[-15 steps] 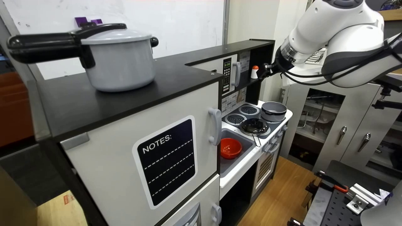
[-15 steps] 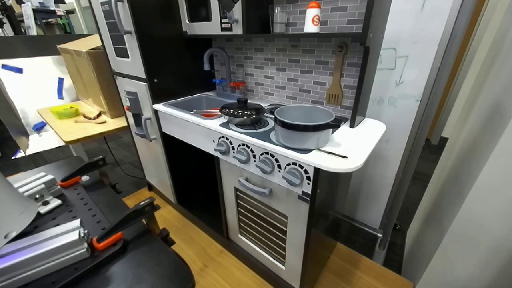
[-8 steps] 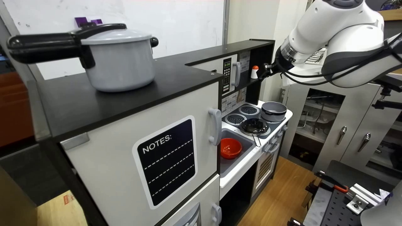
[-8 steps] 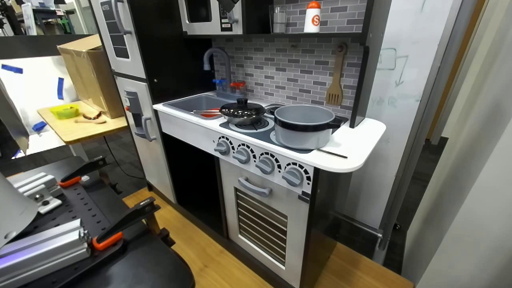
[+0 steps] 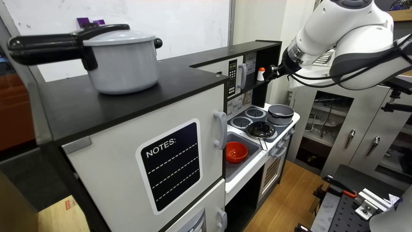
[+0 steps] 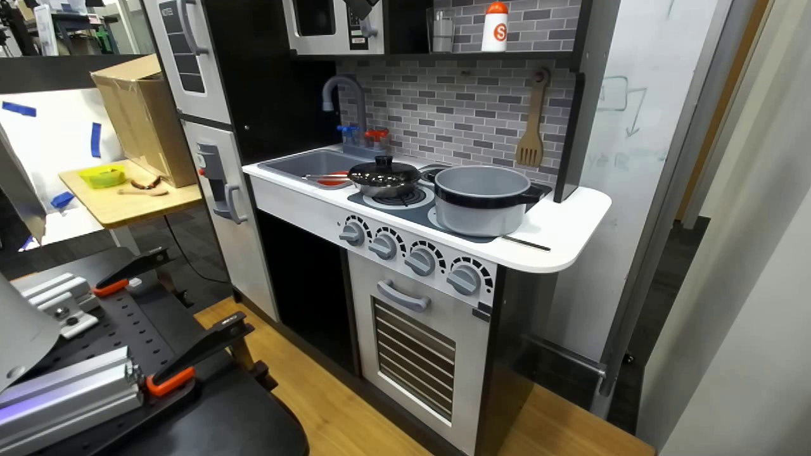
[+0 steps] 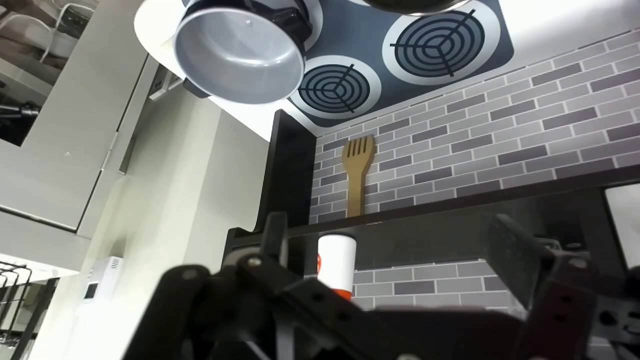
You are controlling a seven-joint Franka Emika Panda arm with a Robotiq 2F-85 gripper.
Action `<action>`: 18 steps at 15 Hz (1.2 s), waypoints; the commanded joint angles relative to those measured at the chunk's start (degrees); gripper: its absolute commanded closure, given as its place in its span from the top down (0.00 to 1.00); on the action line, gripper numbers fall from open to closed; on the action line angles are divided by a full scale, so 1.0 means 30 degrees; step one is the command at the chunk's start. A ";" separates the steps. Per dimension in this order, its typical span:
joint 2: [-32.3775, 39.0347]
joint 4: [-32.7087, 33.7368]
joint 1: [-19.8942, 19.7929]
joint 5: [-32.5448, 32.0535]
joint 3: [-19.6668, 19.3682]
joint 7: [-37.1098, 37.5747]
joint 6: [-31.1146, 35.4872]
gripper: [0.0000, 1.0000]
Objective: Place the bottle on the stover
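The bottle is white with an orange cap. It stands upright on the dark shelf above the stove, in both exterior views (image 5: 261,74) (image 6: 495,28). In the wrist view the bottle (image 7: 337,260) appears inverted, its cap partly hidden by my left-hand finger. My gripper (image 5: 271,73) is at shelf height in front of the bottle. In the wrist view the gripper (image 7: 392,245) is open and empty, with the bottle beyond the fingers and closer to the left-hand one. The stover (image 6: 412,215) is the toy cooker below, with round burners, knobs and an oven front; its top also shows in the wrist view (image 7: 350,35).
A grey pot (image 6: 478,212) and a lidded pan (image 6: 383,177) stand on the front burners. The back burners (image 5: 255,112) are bare. A clear glass (image 6: 441,31) shares the shelf. A wooden spatula (image 6: 531,139) hangs below it. A red bowl (image 5: 236,152) is in the sink.
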 commanded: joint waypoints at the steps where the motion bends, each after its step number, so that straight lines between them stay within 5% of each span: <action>1: 0.0000 0.0000 0.0000 0.0000 0.0000 0.0000 0.0000 1.00; 13: 0.0000 0.0000 0.0000 0.0000 0.0000 0.0000 0.0000 1.00; 18: 0.0283 0.0743 -0.1864 -0.1932 0.1060 0.1078 0.0386 1.00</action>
